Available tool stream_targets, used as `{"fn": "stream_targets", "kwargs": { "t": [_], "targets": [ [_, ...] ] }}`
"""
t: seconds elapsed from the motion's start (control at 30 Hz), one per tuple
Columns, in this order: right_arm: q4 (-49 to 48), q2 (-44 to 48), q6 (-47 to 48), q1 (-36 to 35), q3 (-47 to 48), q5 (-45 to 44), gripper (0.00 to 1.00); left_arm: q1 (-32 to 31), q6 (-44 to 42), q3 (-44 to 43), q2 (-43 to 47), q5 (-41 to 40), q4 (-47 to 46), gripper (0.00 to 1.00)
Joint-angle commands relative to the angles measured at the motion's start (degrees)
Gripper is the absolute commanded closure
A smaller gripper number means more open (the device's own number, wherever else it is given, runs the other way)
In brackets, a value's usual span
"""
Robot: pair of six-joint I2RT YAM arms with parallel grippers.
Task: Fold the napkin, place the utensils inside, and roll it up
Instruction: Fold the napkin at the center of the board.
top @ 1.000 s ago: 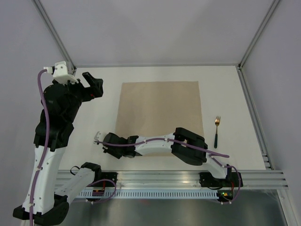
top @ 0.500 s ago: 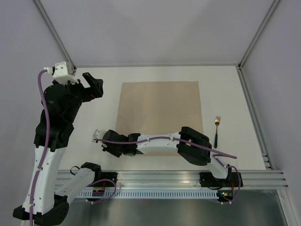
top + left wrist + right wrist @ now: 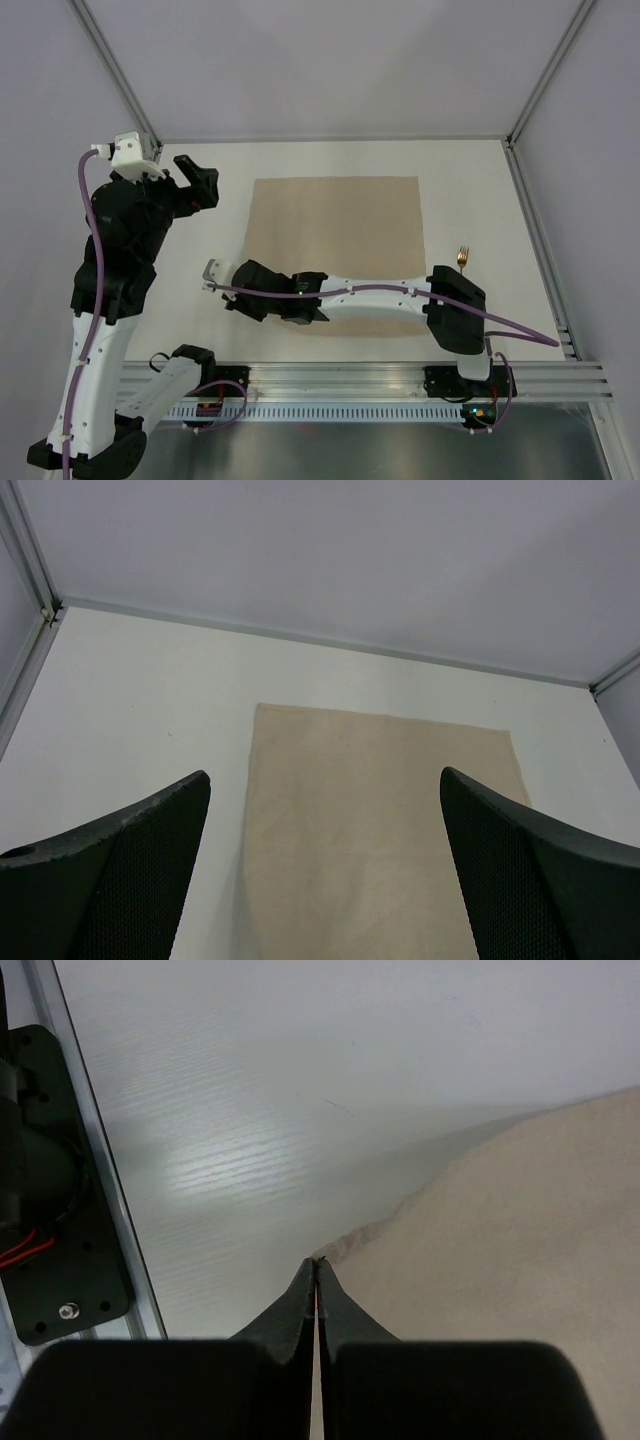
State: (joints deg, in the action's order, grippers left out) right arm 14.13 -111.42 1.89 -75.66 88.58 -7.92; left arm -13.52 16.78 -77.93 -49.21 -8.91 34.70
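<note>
The beige napkin (image 3: 340, 225) lies mid-table, its near-left corner lifted, with its near edge under my right arm. My right gripper (image 3: 240, 300) is at the napkin's near-left corner. In the right wrist view the fingertips (image 3: 316, 1260) are pressed together on that corner of the napkin (image 3: 500, 1240), and a shadow shows under the raised edge. The fork (image 3: 462, 256) lies right of the napkin; only its gold tines show, as my right elbow hides the handle. My left gripper (image 3: 200, 180) hangs open high at the far left, looking down on the napkin (image 3: 380, 810) between its wide-apart fingers (image 3: 325, 780).
The metal rail (image 3: 350, 385) with the arm bases runs along the near edge; its black bracket (image 3: 50, 1210) is just left of my right fingers. Enclosure walls and posts (image 3: 525, 120) close in the white table (image 3: 200, 240).
My right gripper has closed on the napkin's near-left corner and lifted it. The right elbow swung right, now covering the fork's handle. The left arm has not moved.
</note>
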Motion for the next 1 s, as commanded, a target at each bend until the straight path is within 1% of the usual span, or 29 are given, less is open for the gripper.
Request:
{"fn": "stream_targets", "kwargs": {
  "t": [0.0, 0.1, 0.53, 0.8, 0.97],
  "targets": [
    [1.2, 3.6, 2.0, 2.3, -2.3, -2.5, 1.0, 0.2, -0.5, -0.1, 0.4, 0.6, -0.1, 0.0],
    [0.8, 5.6, 2.9, 3.9, -4.4, -3.2, 1.0, 0.2, -0.3, -0.3, 0.4, 0.9, -0.5, 0.0],
    [-0.3, 11.0, 6.7, 19.4, -10.7, -3.0, 1.0, 0.2, 1.7, 1.7, -1.2, 2.4, -3.6, 0.0],
    [-2.8, 11.2, 9.5, 29.2, -13.1, -2.9, 1.0, 0.2, 2.9, 2.9, -2.3, 3.5, -5.3, 0.0],
    [-4.3, 9.9, 11.1, 34.0, -13.3, -3.2, 1.0, 0.2, 3.3, 3.9, -2.7, 4.0, -6.6, 0.0]
  ]
}}
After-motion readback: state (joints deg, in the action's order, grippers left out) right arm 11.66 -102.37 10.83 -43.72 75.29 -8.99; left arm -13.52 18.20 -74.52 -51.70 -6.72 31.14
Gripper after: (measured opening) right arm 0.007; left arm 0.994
